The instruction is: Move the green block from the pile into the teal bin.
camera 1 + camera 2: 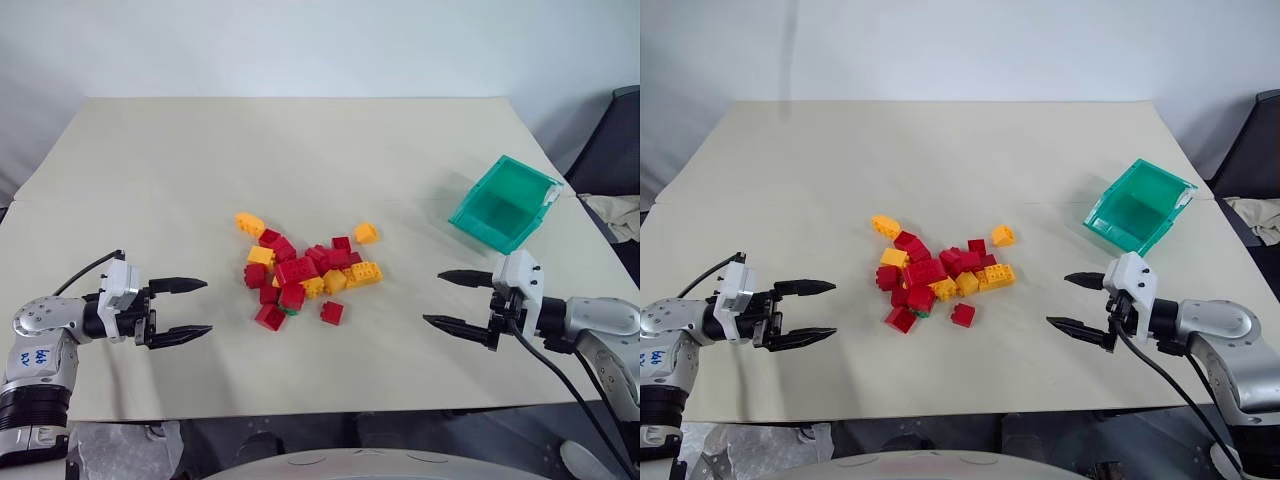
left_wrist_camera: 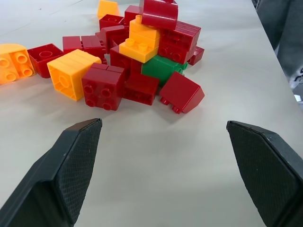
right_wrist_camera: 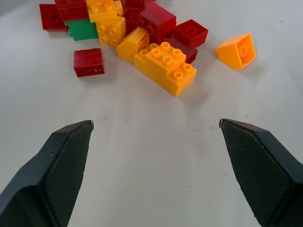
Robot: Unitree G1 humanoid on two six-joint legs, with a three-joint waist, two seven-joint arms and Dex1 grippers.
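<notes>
A pile (image 1: 305,270) of red and yellow-orange studded bricks lies mid-table. The green block (image 2: 160,68) is wedged low in the pile among red bricks, and it also peeks out at the pile's near edge (image 1: 288,311) and in the right wrist view (image 3: 84,30). The teal bin (image 1: 505,202) sits tilted at the right of the table. My left gripper (image 1: 192,308) hovers open to the left of the pile, pointing at it. To the right of the pile my right gripper (image 1: 448,299) is open too, below the bin. Neither holds anything.
A single red brick (image 1: 332,312) lies apart at the pile's near side, and an orange one (image 1: 365,233) at its far right. The table's front edge runs just below both grippers. A dark chair (image 1: 612,150) stands off the table's right side.
</notes>
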